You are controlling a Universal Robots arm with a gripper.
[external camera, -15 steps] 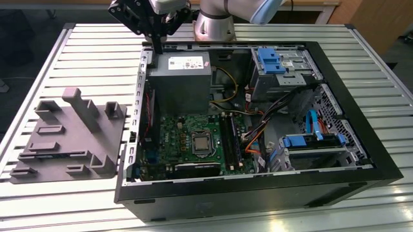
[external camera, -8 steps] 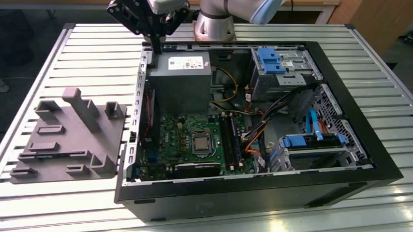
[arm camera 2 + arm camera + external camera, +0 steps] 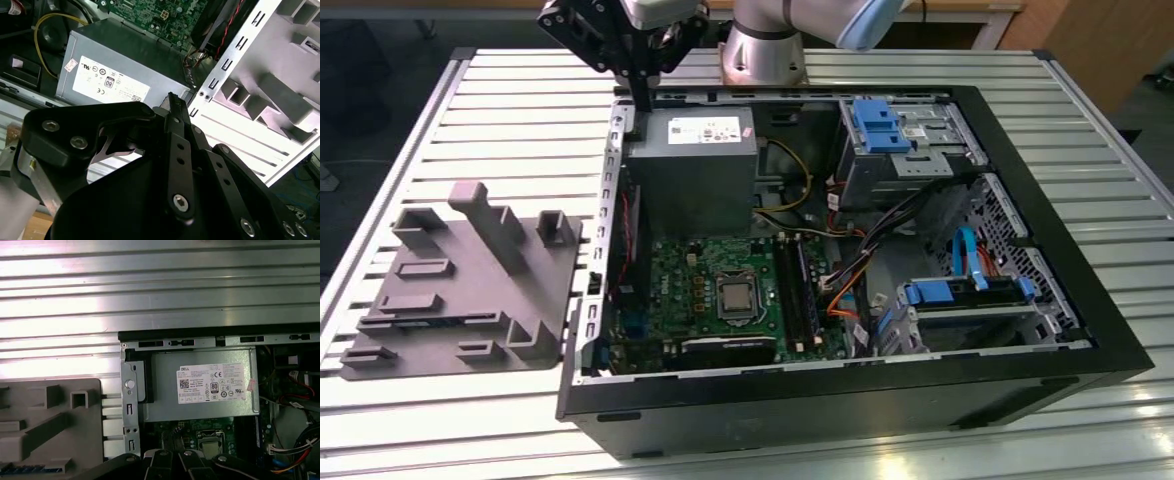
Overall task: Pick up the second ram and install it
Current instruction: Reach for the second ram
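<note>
In the exterior view, a black tool (image 3: 644, 98) hangs above the 11 o'clock corner of an open computer case (image 3: 1067, 330), just over the edge of its gray power supply (image 3: 691, 160). Its two fingers are pressed together with nothing between them. In the first wrist view, the second memory stick (image 3: 30, 469) is a thin blue strip lying in a groove of the gray tray (image 3: 90, 450). The tray sits on the slatted tabletop (image 3: 150, 290) at 9 o'clock from the case, well apart from the tool.

black claw (image 3: 173, 100) links, silver screws (image 3: 180, 202), grey arm (image 3: 767, 45), blue cap (image 3: 867, 20).
</note>
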